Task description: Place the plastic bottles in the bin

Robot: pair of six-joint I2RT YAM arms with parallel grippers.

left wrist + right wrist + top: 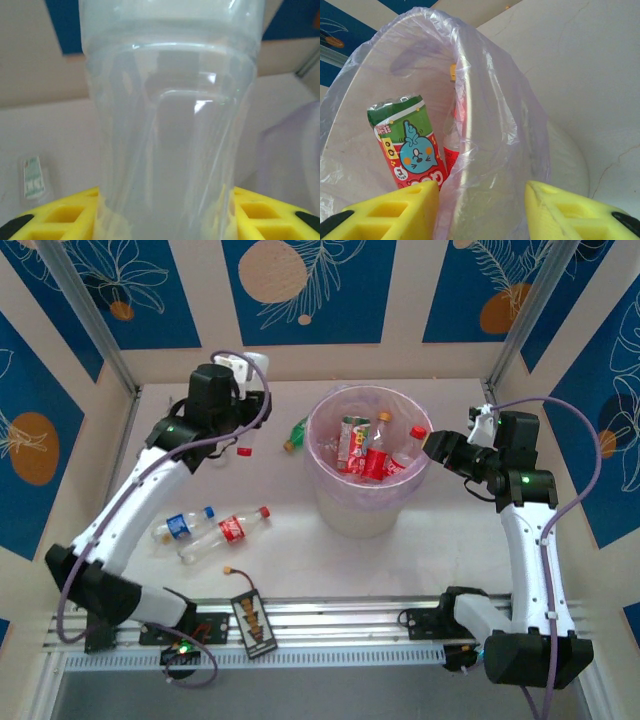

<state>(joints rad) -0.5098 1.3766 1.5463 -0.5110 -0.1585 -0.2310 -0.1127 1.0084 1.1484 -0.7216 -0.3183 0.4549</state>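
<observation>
Pale tabletop, blue-patterned wall panels behind.

Top view: bin at centre, bottles inside already dropped. Blue-labelled bottle and red-labelled bottle left lying lower left. Green bottle lies just beside bin's upper left. Left gripper is at upper left, right gripper at bin's right rim.

Left wrist view: clear bottle is clamped between yellow fingers, presumably for carrying to bin.

Right wrist view: fingers are set astride bagged rim, perhaps to steady it. Whether rim is gripped cannot be told.

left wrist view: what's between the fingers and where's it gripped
A clear plastic bottle, clamped across the narrower stretch of its body by the yellow fingers of the left gripper.
</observation>
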